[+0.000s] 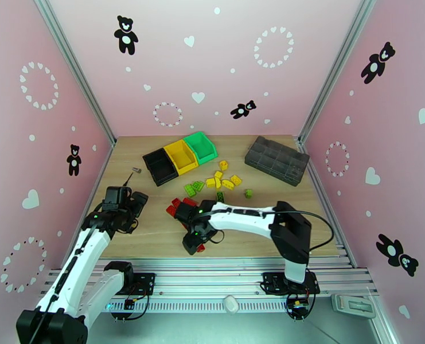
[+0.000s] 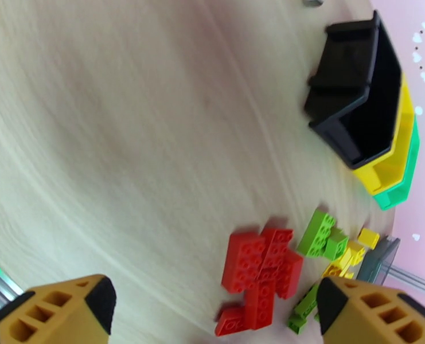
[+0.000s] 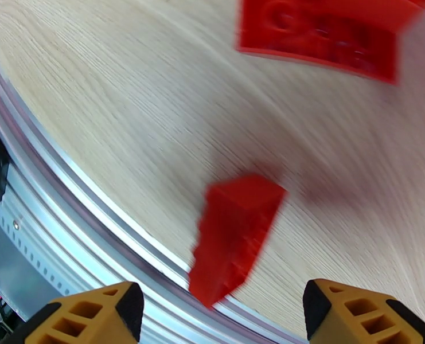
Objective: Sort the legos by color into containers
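A red lego [image 3: 235,236] is seen between the right jaws, which are spread wide. It is touched by neither fingertip, it is blurred, and it is close to the metal rail [image 3: 40,179] at the near edge of the table [image 3: 126,81]. Another red brick [image 3: 321,30] is seen farther ahead of these jaws.

The left jaws are also spread wide, and nothing is held between them. Ahead of them a group of red legos [image 2: 261,273] is lying flat on the table. Just beyond it, green legos [image 2: 322,235] and yellow legos [image 2: 353,253] are gathered.

Farther ahead and to the right of the left jaws, the three containers [image 1: 180,156] are joined in a row. The black bin [image 2: 355,93] is nearest, then the yellow bin [image 2: 393,161], then the green bin [image 2: 404,190]. A dark grey compartment tray [image 1: 277,159] is placed well apart from both jaws.
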{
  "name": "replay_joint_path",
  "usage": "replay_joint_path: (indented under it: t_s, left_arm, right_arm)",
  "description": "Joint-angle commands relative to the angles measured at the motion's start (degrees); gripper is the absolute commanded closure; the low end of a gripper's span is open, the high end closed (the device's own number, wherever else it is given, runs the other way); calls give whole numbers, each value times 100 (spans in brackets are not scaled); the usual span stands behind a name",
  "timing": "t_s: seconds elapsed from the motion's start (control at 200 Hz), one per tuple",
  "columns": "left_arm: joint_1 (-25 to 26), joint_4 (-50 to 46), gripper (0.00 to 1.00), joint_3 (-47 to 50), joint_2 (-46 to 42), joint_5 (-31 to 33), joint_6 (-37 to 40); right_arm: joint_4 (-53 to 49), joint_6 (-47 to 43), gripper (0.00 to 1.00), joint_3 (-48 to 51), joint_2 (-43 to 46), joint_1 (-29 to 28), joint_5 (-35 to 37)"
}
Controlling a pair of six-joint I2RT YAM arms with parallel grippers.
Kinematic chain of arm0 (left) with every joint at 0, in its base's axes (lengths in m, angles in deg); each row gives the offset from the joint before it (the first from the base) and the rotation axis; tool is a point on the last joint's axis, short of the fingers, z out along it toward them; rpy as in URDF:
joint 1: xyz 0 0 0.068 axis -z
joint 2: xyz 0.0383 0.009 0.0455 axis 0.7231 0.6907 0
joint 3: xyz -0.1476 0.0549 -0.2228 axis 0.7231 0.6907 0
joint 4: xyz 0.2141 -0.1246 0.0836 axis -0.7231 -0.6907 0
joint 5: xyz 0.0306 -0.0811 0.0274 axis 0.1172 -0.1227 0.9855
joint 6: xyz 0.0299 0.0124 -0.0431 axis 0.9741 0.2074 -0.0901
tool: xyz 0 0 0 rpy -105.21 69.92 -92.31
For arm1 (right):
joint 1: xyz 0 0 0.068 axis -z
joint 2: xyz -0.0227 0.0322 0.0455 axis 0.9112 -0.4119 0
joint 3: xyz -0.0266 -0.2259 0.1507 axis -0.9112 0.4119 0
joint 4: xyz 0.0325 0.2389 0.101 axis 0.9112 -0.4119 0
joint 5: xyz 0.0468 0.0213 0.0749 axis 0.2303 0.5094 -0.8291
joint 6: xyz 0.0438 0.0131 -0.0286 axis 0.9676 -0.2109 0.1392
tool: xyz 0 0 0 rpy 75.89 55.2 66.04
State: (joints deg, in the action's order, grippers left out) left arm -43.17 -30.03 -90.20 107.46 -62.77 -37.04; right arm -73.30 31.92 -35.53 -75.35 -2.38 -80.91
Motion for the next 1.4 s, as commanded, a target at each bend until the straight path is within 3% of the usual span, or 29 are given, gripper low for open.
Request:
replay_joint_path:
  t_s: [0.0, 0.26, 0.506, 0.551, 0.641, 0.761, 0.951, 1.061, 1.236, 1.396]
  left_arm:
    - [-50, -86, 1, 156, -164, -312, 26]
    - [-59, 98, 2, 326, -105, -639, 102]
    - [-42, 330, 1, 3, 479, -1042, 509]
    - [11, 367, 2, -106, 621, -1095, 580]
    - [241, 481, 2, -358, 875, -1138, 648]
    - [947, 627, 2, -798, 1332, -997, 647]
    - [1890, 1264, 2, -1405, 2321, -969, 404]
    - [1938, 1675, 2, -1693, 2752, -1114, 271]
    - [1928, 1564, 2, -2801, 3623, -1279, 614]
    - [1710, 1840, 3, -3625, 4417, -1667, 507]
  right_arm:
    - [-193, 305, 22, -209, -297, -6, 285]
    - [-370, 494, 34, -208, -434, -2, 738]
    - [-249, 436, 74, -163, -168, 369, 568]
    - [-238, 404, 77, -170, -125, 465, 516]
    - [-228, 349, 78, -195, 17, 702, 410]
    - [-134, 248, 78, -254, 294, 1128, 166]
    - [264, 266, 77, -560, 429, 2113, -709]
    - [528, 368, 77, -954, 196, 2616, -1227]
    - [1000, 776, 77, -1687, -431, 3298, -1880]
    - [1609, 1350, 77, -2322, -1012, 3798, -2325]
